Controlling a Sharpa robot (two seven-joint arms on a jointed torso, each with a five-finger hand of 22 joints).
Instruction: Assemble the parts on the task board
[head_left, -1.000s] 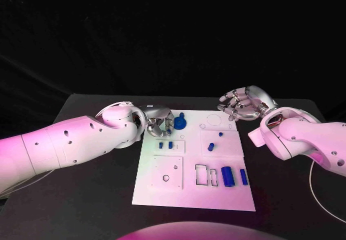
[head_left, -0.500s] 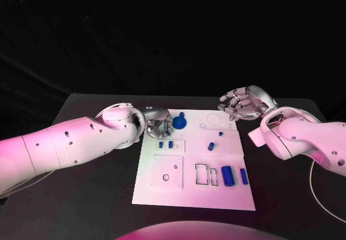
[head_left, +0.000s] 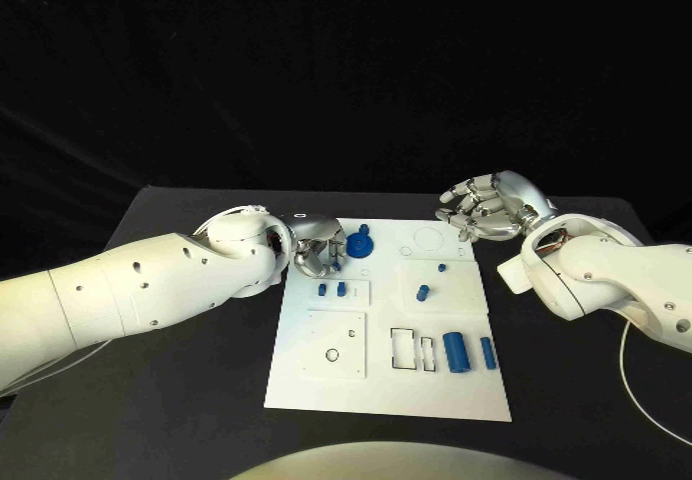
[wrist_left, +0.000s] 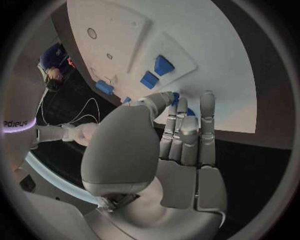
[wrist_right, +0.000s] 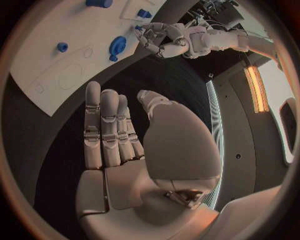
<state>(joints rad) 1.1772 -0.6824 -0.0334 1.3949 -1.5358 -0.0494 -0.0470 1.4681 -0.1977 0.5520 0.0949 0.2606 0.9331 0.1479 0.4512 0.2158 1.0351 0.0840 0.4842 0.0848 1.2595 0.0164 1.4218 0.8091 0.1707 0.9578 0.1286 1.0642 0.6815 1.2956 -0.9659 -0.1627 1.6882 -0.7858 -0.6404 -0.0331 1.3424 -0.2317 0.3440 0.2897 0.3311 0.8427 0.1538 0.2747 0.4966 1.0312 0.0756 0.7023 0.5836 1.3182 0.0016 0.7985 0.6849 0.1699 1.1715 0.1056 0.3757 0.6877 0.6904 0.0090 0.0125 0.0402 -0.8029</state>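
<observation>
Two hands flank the board's (head_left: 389, 390) far end. The left hand (head_left: 315, 248), fingers curled around a small blue part, sits just beside the blue knob (head_left: 359, 243). The right hand (head_left: 488, 207) hangs farther off, likewise curled but empty.

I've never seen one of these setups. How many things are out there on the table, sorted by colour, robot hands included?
Blue parts: at least 8 in sight on or over the board
White task board: 1
Silver hands: 2, the left hand and the right hand
Total: at least 11
</observation>
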